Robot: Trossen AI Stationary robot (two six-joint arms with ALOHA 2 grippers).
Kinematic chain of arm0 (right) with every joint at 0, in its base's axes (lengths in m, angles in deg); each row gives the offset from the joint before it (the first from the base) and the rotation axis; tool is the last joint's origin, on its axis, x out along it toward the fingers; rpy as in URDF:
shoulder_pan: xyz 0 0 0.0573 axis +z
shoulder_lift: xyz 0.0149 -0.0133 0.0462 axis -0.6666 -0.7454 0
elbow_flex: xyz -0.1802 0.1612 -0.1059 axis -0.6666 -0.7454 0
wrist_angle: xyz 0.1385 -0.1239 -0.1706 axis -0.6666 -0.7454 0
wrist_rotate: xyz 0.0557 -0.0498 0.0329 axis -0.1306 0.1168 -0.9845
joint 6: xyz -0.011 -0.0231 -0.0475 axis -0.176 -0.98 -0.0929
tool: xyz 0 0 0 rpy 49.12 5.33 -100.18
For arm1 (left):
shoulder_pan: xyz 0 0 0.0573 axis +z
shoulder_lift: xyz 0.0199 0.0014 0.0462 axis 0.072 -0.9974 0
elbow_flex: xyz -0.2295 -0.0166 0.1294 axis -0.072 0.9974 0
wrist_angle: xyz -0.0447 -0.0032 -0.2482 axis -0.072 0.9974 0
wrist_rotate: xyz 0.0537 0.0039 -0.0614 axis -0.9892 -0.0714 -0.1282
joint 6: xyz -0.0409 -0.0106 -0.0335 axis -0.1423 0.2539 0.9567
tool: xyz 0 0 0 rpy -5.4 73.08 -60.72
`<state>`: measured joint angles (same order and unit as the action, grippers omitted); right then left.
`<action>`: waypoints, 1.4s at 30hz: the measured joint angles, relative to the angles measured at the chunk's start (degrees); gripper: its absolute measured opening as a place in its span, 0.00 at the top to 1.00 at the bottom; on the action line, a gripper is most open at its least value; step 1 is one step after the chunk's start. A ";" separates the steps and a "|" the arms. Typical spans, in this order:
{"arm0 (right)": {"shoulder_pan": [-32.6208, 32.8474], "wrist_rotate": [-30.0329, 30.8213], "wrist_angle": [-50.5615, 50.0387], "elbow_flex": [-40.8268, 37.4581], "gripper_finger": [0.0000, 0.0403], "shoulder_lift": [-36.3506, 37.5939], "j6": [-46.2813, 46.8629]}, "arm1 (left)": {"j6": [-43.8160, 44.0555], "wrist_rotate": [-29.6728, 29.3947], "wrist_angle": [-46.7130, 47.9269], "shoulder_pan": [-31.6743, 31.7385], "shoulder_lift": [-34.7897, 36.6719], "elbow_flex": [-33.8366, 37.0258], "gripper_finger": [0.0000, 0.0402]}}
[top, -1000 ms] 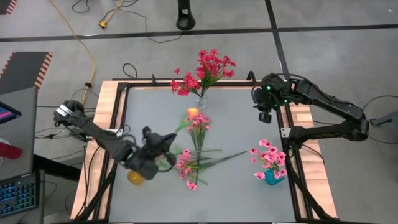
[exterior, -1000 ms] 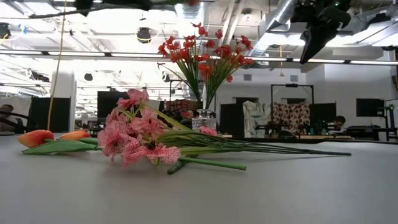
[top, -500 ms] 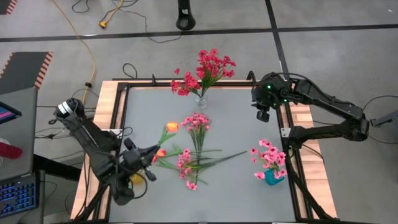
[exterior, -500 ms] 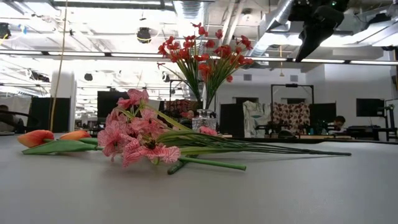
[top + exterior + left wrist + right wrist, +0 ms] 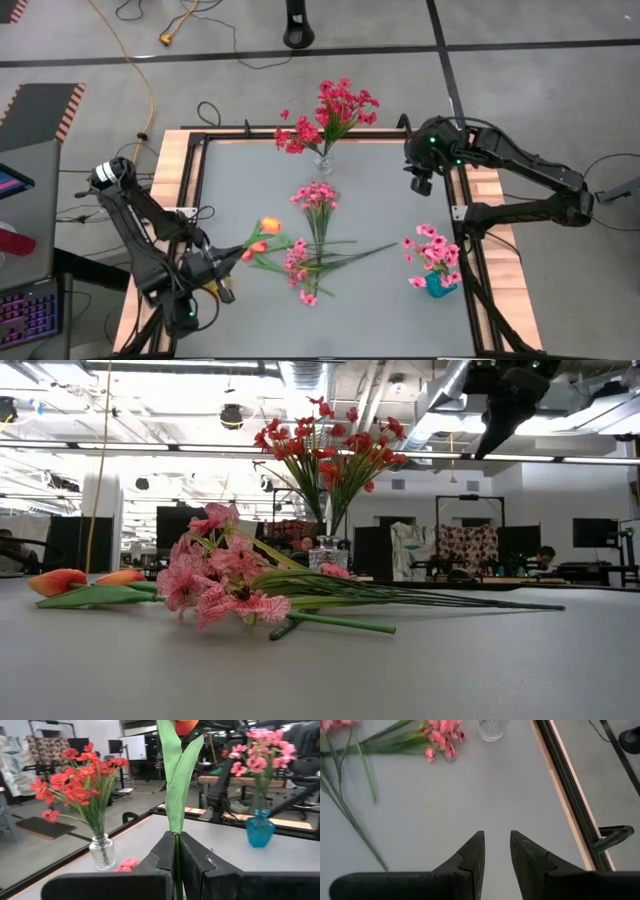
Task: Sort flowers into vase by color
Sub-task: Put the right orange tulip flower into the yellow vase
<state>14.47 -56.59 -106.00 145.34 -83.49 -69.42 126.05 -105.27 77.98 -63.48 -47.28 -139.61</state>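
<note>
The grey tabletop [image 5: 390, 200] spreads between my two arms. At its far edge a clear glass vase [image 5: 323, 163] stands full of magenta-red flowers [image 5: 335, 108]; near the right edge a blue vase [image 5: 438, 285] carries pink flowers [image 5: 432, 250]. Loose pink sprays [image 5: 315, 235] lie across the middle, their long green stems fanned toward the right. My left gripper [image 5: 222, 277] sits at the near-left edge with its fingers clamped tight on the green stem of an orange tulip [image 5: 269, 226], whose bud reaches in over the table just beside the loose sprays; a second orange bud [image 5: 258, 246] lies beside it. My right gripper [image 5: 421, 184] hangs over the far-right edge, fingers partly apart and holding nothing, well apart from the flowers.
</note>
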 joint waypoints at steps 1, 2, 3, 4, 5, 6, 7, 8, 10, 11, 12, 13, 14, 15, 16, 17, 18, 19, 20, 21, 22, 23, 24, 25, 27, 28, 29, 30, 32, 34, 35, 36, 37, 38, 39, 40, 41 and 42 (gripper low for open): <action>0.21 0.00 0.67 0.00 0.71 0.00 0.89 | 0.20 -0.04 -0.02 -0.42 -0.28 0.00 1.00; 0.49 0.00 1.43 0.00 0.71 0.00 1.38 | 0.37 -0.04 0.03 -0.79 -0.72 0.00 1.00; 0.81 0.00 2.25 0.00 0.71 0.00 1.61 | 0.50 -0.02 0.02 -1.17 -1.31 0.00 1.00; 1.20 -0.02 3.32 0.00 0.71 0.00 1.68 | 0.64 -0.02 0.06 -1.47 -1.91 0.00 1.00; 1.65 0.00 4.57 0.00 0.71 0.00 1.68 | 0.91 -0.03 0.08 -1.67 -2.69 0.00 1.00; 2.08 0.00 5.78 0.00 0.71 0.00 1.68 | 1.31 -0.02 0.26 -1.79 -3.52 0.00 1.00; 2.47 0.00 6.98 0.00 0.71 0.00 1.68 | 1.85 -0.01 0.55 -1.79 -4.37 0.00 1.00; 2.87 0.00 8.20 0.00 0.71 0.00 1.68 | 2.29 0.07 0.81 -1.79 -5.16 0.00 1.00; 3.67 0.00 10.99 0.00 0.71 0.00 1.70 | 2.99 0.09 1.24 -1.79 -6.43 0.00 1.00; 4.11 0.02 12.27 0.00 0.71 0.00 1.70 | 3.30 0.09 1.89 -1.79 -6.98 0.00 1.00; 4.57 0.00 13.57 0.00 0.71 0.00 1.70 | 3.83 0.17 2.93 -1.84 -7.30 0.00 1.00; 5.07 0.02 14.85 0.00 0.71 0.00 1.70 | 4.83 0.17 3.93 -1.96 -7.43 0.00 1.00; 5.58 0.02 16.09 0.00 0.71 0.00 1.70 | 5.87 0.15 4.87 -2.13 -7.43 0.00 1.00; 6.16 0.02 17.21 0.00 0.71 0.00 1.72 | 6.82 0.14 5.70 -2.39 -7.43 0.00 1.00; 6.68 0.02 18.36 0.00 0.71 0.00 1.72 | 7.70 0.17 6.41 -2.67 -7.43 0.00 1.00; 7.28 0.02 19.56 0.00 0.71 0.00 1.74 | 8.34 0.17 7.08 -2.97 -7.43 0.00 1.00; 7.89 0.02 20.67 0.00 0.71 0.00 1.74 | 8.66 0.17 7.54 -3.25 -7.43 0.00 1.00; 8.48 0.02 21.81 0.00 0.71 0.00 1.76 | 8.82 0.16 7.81 -3.54 -7.43 0.00 1.00; 9.13 0.02 23.04 0.02 0.71 0.00 1.81 | 9.05 0.16 8.13 -3.78 -7.43 0.00 1.00; 9.73 0.02 23.64 0.35 0.71 -0.01 1.81 | 9.13 0.16 8.25 -3.97 -7.43 0.00 1.00; 10.22 0.02 23.81 0.96 0.71 -0.15 1.81 | 9.14 0.15 8.24 -4.08 -7.43 0.00 1.00; 10.82 0.02 23.88 1.78 0.71 -0.38 1.91 | 9.11 0.15 8.26 -4.18 -7.43 0.00 1.00; 11.57 0.02 24.19 2.70 0.71 -0.65 2.35 | 9.05 0.15 8.26 -4.24 -7.43 0.00 1.00; 12.27 0.02 24.52 3.65 0.71 -1.05 2.68 | 8.99 0.15 8.29 -4.24 -7.43 0.00 1.00; 13.97 0.02 25.02 5.66 0.71 -1.85 2.73 | 8.96 0.15 8.46 -4.24 -7.43 0.00 1.00; 15.01 0.01 25.62 6.60 0.71 -2.54 2.74 | 8.97 0.13 8.67 -4.24 -7.43 0.00 1.00; 16.23 0.00 26.49 7.44 0.71 -3.17 2.73 | 9.07 0.11 8.85 -4.24 -7.43 0.00 1.00; 17.43 0.00 27.20 8.18 0.71 -3.92 2.73 | 9.38 0.09 9.15 -4.24 -7.43 0.00 1.00; 20.11 0.00 29.02 9.11 0.71 -5.87 2.75 | 9.70 0.07 9.25 -4.24 -7.43 0.00 1.00; 22.84 0.00 31.43 9.72 0.71 -8.22 2.75 | 9.68 0.07 9.27 -4.24 -7.43 0.00 1.00; 24.11 -0.02 32.51 9.94 0.71 -9.48 2.75 | 9.68 0.04 9.27 -4.24 -7.43 0.00 1.00; 25.28 0.00 33.46 10.25 0.71 -10.87 2.74 | 9.68 0.04 9.33 -4.24 -7.43 0.00 1.00; 26.36 -0.02 34.69 10.62 0.71 -12.25 2.74 | 9.67 0.04 9.35 -4.24 -7.43 0.00 1.00; 27.27 0.00 35.96 11.00 0.71 -13.53 2.74 | 9.66 0.04 9.33 -4.22 -7.43 0.00 1.00; 28.14 0.00 36.91 11.35 0.71 -14.79 2.75 | 9.66 0.04 9.35 -4.22 -7.43 0.00 1.00; 28.86 0.00 37.84 11.82 0.71 -16.17 2.73 | 9.66 0.04 9.35 -4.22 -7.43 0.00 1.00; 29.42 0.00 39.06 12.30 0.71 -17.34 2.73 | 9.66 0.02 9.35 -4.22 -7.43 0.00 1.00; 29.95 0.00 39.91 12.98 0.71 -18.66 2.74 | 9.63 0.02 9.38 -4.22 -7.43 0.00 1.00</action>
<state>44.42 -56.59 -66.09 158.33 -102.15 -66.68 135.67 -105.25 87.36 -67.70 -54.71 -139.61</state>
